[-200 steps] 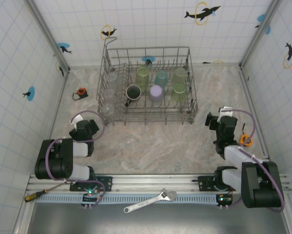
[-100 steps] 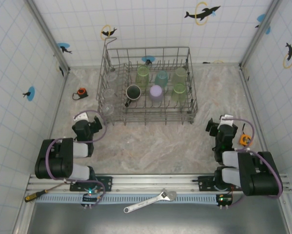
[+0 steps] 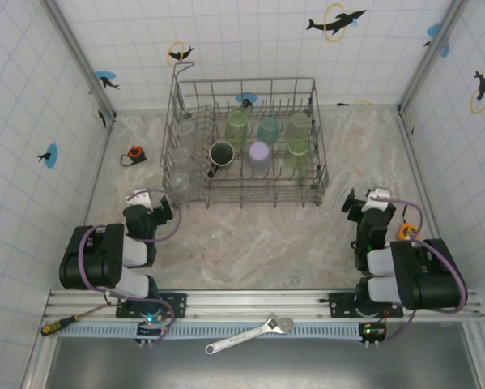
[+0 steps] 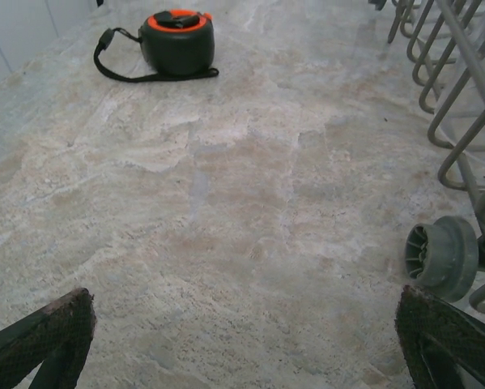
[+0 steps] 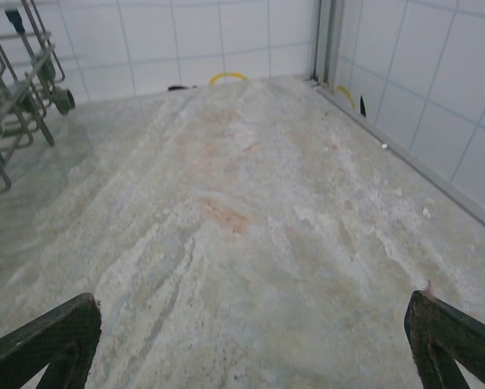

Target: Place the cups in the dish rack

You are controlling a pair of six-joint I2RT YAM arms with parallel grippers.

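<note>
**Dish rack.** In the top view, the grey wire dish rack stands on the marbled table, in the upper centre of the frame, near the tiled back wall. A raised wire loop stands at its upper-left corner.

**Cups.** All cups in view are inside the rack.
- Three green cups stand in the centre and right rows.
- A teal cup stands between the upper two green ones.
- A lavender cup sits just below the teal cup, with a black cup beside it on its left.
- Several clear cups occupy the left column; their exact number cannot be told.

**Left gripper.** The left gripper sits low over the table at lower left, below the rack's lower-left corner. In the left wrist view its fingers are spread wide with bare table between them. A rack wheel shows at right, and an orange-and-black tape measure lies at upper left.

**Right gripper.** The right gripper sits at lower right, clear of the rack. Its fingers are likewise wide apart over bare table.

**Other items.** A wrench and a screwdriver lie along the bottom edge.
</note>
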